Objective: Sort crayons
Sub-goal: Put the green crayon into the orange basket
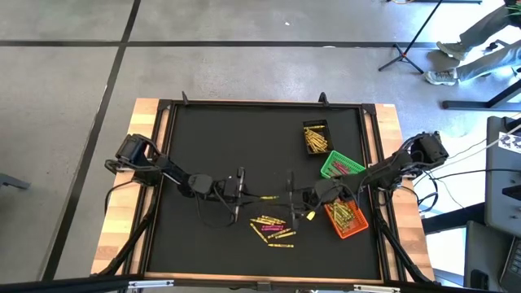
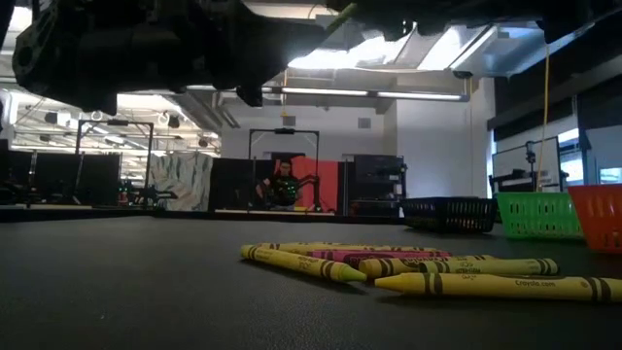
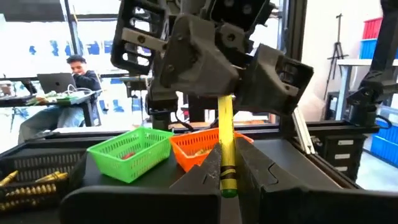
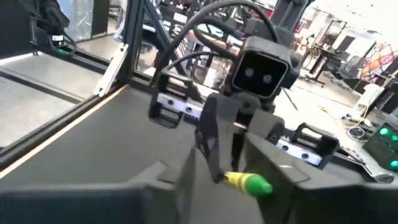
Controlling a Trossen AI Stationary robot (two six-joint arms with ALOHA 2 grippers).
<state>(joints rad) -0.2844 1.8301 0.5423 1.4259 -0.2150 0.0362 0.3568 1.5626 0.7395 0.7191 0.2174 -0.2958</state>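
A yellow crayon (image 1: pixel 270 197) with green ends is held level above the black mat, between my two grippers. My left gripper (image 1: pixel 257 196) is shut on it and also shows in its wrist view (image 3: pixel 229 160). My right gripper (image 1: pixel 287 196) faces it from the table's right, at the crayon's other end (image 3: pixel 225 102). A yellow-green crayon end (image 4: pixel 247 182) shows low in the right wrist view. A loose pile of yellow and pink crayons (image 1: pixel 273 229) lies flat on the mat nearer the front edge and also shows in the low view (image 2: pixel 428 270). My left gripper pinches the crayon's near, green-tipped end (image 3: pixel 227 182) between its two fingers. The fingers come level from the table's left and lie along the crayon. The crayon is lifted clear of the mat and sticks out ahead of the fingers toward the right gripper.
A black bin (image 1: pixel 317 137) with gold crayons, a green bin (image 1: pixel 341 167) and an orange bin (image 1: pixel 347 218) with crayons stand at the mat's right. A raised frame (image 1: pixel 260 104) borders the mat. A person (image 3: pixel 71 78) sits beyond the table.
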